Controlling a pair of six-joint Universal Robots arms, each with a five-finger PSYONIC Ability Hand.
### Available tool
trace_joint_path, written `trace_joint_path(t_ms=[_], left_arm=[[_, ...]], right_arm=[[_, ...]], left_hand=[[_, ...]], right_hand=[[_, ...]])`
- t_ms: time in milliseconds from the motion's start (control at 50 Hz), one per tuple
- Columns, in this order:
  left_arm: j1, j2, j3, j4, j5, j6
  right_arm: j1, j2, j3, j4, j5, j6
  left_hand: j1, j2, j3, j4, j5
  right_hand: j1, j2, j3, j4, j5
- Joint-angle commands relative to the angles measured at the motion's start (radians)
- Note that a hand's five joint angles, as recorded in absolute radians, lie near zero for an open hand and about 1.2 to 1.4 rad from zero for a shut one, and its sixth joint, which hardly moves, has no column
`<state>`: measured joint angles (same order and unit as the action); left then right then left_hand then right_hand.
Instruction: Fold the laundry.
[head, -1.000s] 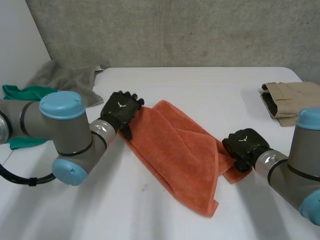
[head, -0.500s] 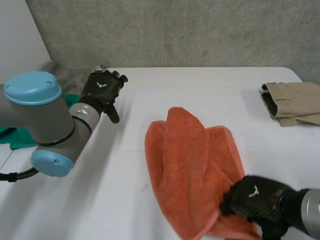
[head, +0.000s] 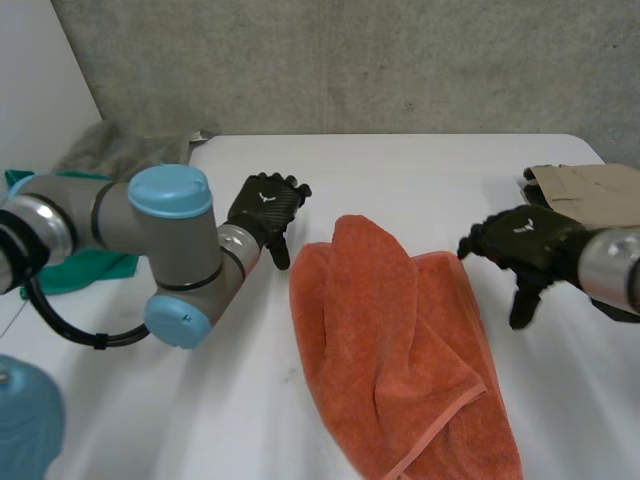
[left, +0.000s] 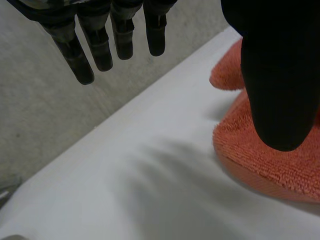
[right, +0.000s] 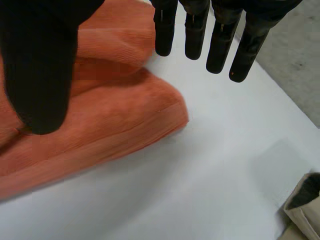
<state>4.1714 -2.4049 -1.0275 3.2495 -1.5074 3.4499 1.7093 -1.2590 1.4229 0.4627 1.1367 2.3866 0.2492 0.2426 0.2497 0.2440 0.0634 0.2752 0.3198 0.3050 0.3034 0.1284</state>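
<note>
My left hand and right hand hang released and empty, flanking the crumpled orange towel on the table.

The towel in the middle of the frame is plain orange terry with a paler stitched hem. It lies on a white tabletop. The left hand and the right hand are black. At upper left are a grey cloth and a green cloth, and at the right edge a tan garment. The wall is mottled grey.
</note>
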Motion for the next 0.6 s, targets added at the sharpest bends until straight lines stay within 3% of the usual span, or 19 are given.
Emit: trace_joint_path(t_ms=[20, 160, 340, 460, 560, 580, 600], left_arm=[[0.001, -0.132, 0.176, -0.154, 0.081, -0.003], [0.001, -0.166, 0.222, -0.186, 0.098, -0.006], [0.001, -0.243, 0.308, -0.231, 0.099, -0.006], [0.001, -0.276, 0.346, -0.244, 0.098, -0.006], [-0.001, -0.28, 0.351, -0.243, 0.092, -0.006], [-0.001, -0.283, 0.356, -0.243, 0.09, -0.006], [-0.001, -0.284, 0.359, -0.243, 0.089, -0.005]], right_arm=[[0.087, 0.279, -0.209, -0.127, 0.127, 0.132], [0.092, 0.433, -0.334, -0.139, 0.135, 0.23], [0.093, 0.518, -0.41, -0.17, 0.14, 0.252], [0.093, 0.55, -0.42, -0.197, 0.143, 0.252], [0.095, 0.569, -0.434, -0.197, 0.143, 0.252], [0.096, 0.573, -0.437, -0.197, 0.141, 0.253], [0.102, 0.576, -0.443, -0.199, 0.141, 0.253]], left_hand=[[0.041, 0.047, 0.04, 0.046, 0.052], [0.09, 0.097, 0.09, 0.096, 0.102], [0.143, 0.15, 0.143, 0.149, 0.155], [0.36, 0.367, 0.36, 0.365, 0.372], [0.736, 0.743, 0.735, 0.741, 0.747], [0.859, 0.865, 0.858, 0.864, 0.87], [0.929, 0.936, 0.929, 0.935, 0.941]], right_hand=[[0.004, -0.041, -0.026, -0.025, -0.024], [-0.011, -0.056, -0.041, -0.039, -0.039], [-0.002, -0.047, -0.032, -0.03, -0.03], [0.047, 0.003, 0.018, 0.019, 0.02], [0.417, 0.372, 0.387, 0.389, 0.389], [0.557, 0.512, 0.527, 0.529, 0.529], [0.875, 0.831, 0.845, 0.847, 0.847]])
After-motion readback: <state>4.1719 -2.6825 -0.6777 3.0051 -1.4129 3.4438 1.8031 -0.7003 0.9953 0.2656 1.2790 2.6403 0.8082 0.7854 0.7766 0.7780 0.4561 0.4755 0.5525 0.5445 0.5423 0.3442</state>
